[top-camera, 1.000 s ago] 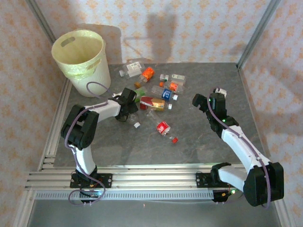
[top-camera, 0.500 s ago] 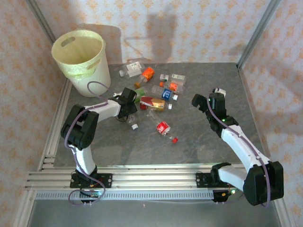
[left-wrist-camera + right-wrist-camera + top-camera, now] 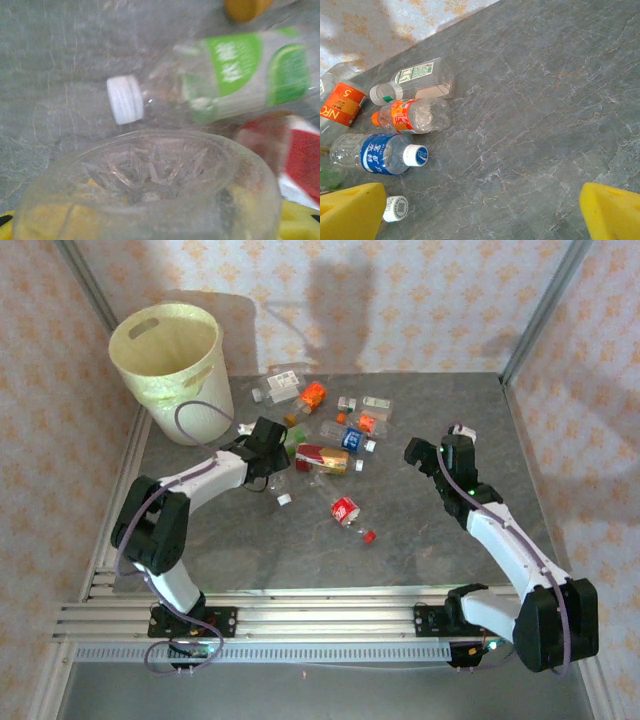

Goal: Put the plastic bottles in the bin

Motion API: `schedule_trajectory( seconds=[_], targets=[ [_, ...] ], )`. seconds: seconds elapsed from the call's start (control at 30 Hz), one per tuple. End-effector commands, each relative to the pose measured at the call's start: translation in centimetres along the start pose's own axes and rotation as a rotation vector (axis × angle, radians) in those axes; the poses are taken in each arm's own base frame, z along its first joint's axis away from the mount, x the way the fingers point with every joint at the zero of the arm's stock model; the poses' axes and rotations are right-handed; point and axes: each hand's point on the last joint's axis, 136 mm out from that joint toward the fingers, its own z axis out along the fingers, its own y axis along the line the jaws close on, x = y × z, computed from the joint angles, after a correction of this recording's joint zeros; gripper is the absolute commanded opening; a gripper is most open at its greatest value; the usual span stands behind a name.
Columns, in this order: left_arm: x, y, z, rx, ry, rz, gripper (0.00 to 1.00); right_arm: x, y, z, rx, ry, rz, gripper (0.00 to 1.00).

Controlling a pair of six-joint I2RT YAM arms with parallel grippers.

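The grey stone-patterned table (image 3: 420,540) carries everything. On its far left corner stands the one large round cream-white plastic bin (image 3: 165,365), with a pale yellow-green liner; no bottle can be seen inside it.

Two arms work here. The left gripper (image 3: 268,438) appears clenched on a clear ribbed plastic bottle (image 3: 150,190), whose base sits close under the wrist camera. The right gripper (image 3: 482,215) is spread wide with nothing in it, above bare table right of the pile.

The step in hand looks like the pick-up. The next move calls for a lift clear of the neighbouring green-labelled clear bottle (image 3: 235,75), then a carry left over the bin's rim.

I count roughly nine bottles, though they overlap, and no loose caps.
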Motion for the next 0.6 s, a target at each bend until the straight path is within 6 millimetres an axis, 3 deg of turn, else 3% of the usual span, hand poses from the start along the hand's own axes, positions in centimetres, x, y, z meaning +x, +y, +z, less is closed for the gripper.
schedule_trajectory(
  seconds=[0.0,0.4,0.57],
  targets=[
    [-4.2,-0.9,-4.0,0.017,-0.139,0.027,0.52,-1.3,1.1,-0.4,-0.040,-0.025,0.010,0.99],
    [-15.4,-3.5,-16.3,0.094,-0.517,0.031,0.52,-2.2,2.0,-1.0,-0.098,-0.068,0.034,0.99],
    [-19.2,-1.9,-21.1,0.037,-0.690,-0.063,0.51,-2.4,2.1,-1.0,-0.100,-0.073,0.039,0.99]
  ],
)
